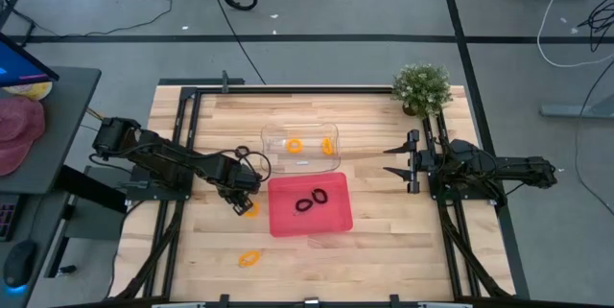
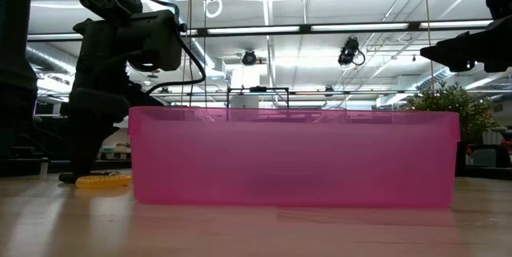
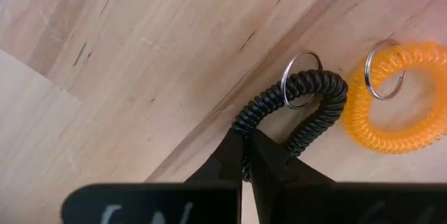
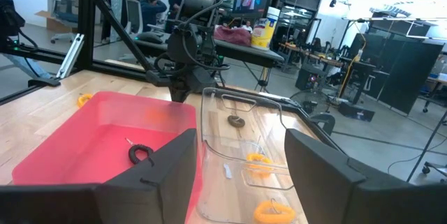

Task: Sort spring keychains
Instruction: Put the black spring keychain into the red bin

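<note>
My left claw (image 3: 246, 155) is pinched tight on a black spring keychain (image 3: 297, 105). It is low over the wood table (image 1: 384, 241), just left of the pink tray (image 1: 309, 205). An orange keychain (image 3: 394, 98) lies right beside it. My right claw (image 1: 395, 160) waits open, far from the clear tray (image 1: 300, 144).

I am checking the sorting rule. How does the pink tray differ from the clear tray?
The pink tray is translucent pink; the clear tray is see-through. The pink tray holds black keychains; the clear tray holds orange keychains. In the high view, the pink tray lies nearer the table's bottom edge, the clear tray just above it. Both are open-topped rectangular trays on the wooden table.
</note>
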### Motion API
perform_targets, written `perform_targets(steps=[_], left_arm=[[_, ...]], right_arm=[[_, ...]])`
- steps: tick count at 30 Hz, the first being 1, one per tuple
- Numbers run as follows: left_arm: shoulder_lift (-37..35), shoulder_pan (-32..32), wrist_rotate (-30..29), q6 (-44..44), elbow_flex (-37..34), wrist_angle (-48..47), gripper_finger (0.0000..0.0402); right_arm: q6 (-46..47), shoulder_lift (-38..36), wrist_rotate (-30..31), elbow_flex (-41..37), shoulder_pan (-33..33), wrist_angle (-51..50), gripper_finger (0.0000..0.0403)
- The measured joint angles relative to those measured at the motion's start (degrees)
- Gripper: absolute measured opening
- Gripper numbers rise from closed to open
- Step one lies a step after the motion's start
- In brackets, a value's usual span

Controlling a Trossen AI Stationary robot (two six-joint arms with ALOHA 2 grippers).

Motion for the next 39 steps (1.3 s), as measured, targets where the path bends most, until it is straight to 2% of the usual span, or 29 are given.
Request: perform_targets(steps=[9,20,39], left_arm=[[-0.2,0.0,-0.4,0.7,0.3,-0.1,0.0008],[0.1,-0.4,-7.7,2.3,4.9,-2.6,0.0007],[-0.1,-0.4,-9.8,2.2,6.3,-6.9,0.0006]], right_arm=[[0.0,0.0,0.0,0.0,0.0,0.0,0.0222],[0.0,0.0,0.0,0.0,0.0,0.0,0.0222],[0.0,0.0,0.0,0.0,0.0,0.0,0.0222]])
